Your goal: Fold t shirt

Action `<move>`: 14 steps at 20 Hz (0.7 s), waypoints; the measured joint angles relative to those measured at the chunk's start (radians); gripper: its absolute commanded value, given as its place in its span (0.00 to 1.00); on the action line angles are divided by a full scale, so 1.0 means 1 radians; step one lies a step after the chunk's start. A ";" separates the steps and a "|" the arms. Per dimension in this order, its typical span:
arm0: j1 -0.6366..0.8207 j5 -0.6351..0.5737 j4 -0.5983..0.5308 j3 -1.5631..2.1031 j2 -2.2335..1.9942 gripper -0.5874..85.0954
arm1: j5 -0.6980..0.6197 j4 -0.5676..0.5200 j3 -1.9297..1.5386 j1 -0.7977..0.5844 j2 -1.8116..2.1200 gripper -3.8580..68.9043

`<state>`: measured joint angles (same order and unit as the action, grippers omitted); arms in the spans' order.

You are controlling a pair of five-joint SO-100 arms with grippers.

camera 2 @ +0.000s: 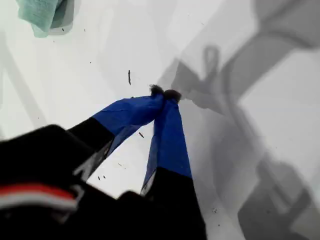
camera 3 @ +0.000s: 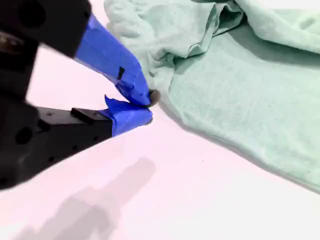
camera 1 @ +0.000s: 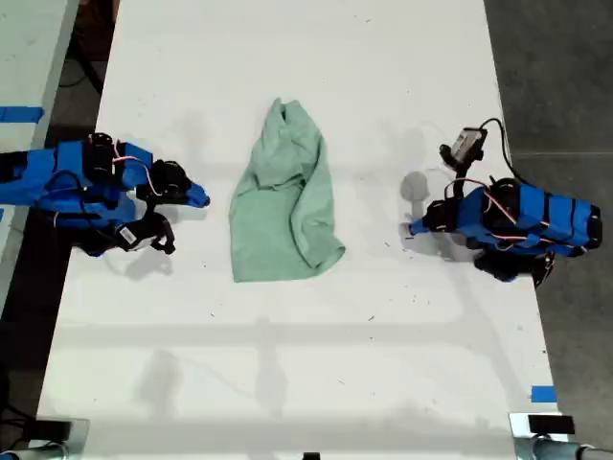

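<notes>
The t shirt (camera 1: 283, 206) lies in a bunched, wrinkly heap in the middle of the white tabletop (camera 1: 287, 364). It sits between my two arms. It is not flat, and part of it is folded over itself, so I think the folding is only at its start.

To do this step well, I think the cloth has to be spread flat first. Each hand should pinch just one layer at an edge or a corner, not a fat bunch. Then both hands can pull apart gently, low over the tabletop, so the soft cloth does not drag and crumple again. A hand has to open before it can pinch.

My second hand (camera 3: 147, 107) is on the exterior view's left (camera 1: 199, 198). Its two blue tips are nearly together, with only a tiny gap, and nothing is between them. It sits low, just beside the near edge of the t shirt (camera 3: 240, 85). I cannot tell if one tip brushes the cloth.

My first hand (camera 2: 165, 93) is on the exterior view's right (camera 1: 412, 228). It is closed, tip against tip, and it grips nothing. It is well apart from the t shirt (camera 2: 42, 15), over bare tabletop.
</notes>
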<state>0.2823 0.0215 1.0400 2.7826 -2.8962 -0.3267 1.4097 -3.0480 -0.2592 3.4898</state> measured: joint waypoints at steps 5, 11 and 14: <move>-0.160 -0.048 -0.071 -0.425 0.634 0.21 | 0.000 0.000 0.000 0.000 0.000 0.04; -0.186 -0.011 -0.140 -0.449 0.888 0.22 | 0.000 0.000 0.000 0.000 0.000 0.04; -0.147 0.002 -0.160 -0.472 1.046 0.16 | 0.000 0.000 0.000 0.000 0.000 0.04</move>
<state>0.1350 0.0230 0.8805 2.3102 -1.8500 -0.3267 1.4097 -3.0480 -0.2592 3.4898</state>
